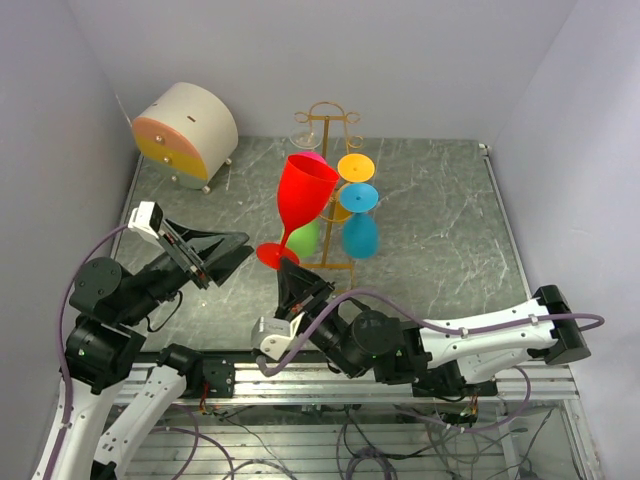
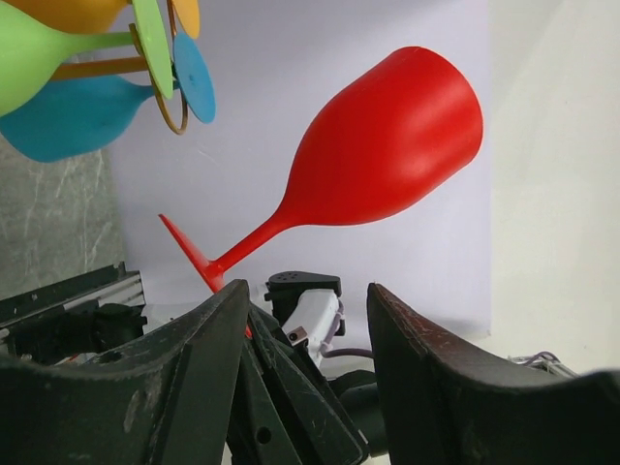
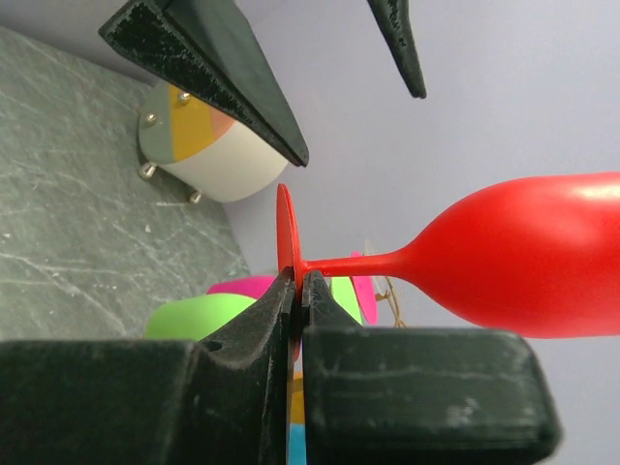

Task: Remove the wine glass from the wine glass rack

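A red wine glass (image 1: pixel 305 190) is off the golden wire rack (image 1: pixel 323 135) and tilted in the air in front of it. My right gripper (image 1: pixel 287 270) is shut on the edge of its round foot, with the jaws pinching the foot in the right wrist view (image 3: pixel 299 276). The red bowl (image 3: pixel 523 257) points away to the right. My left gripper (image 1: pixel 236 251) is open and empty just left of the glass foot. In the left wrist view the red glass (image 2: pixel 387 145) hangs above the gripper (image 2: pixel 305 291).
Blue (image 1: pixel 360 235), green (image 1: pixel 303 240), yellow (image 1: pixel 355 167) and pink (image 1: pixel 315 157) glasses hang upside down on the rack. A round cream drawer box (image 1: pixel 185 130) with a yellow-orange front stands at the back left. Walls close in the grey marble table (image 1: pixel 440 220) on three sides.
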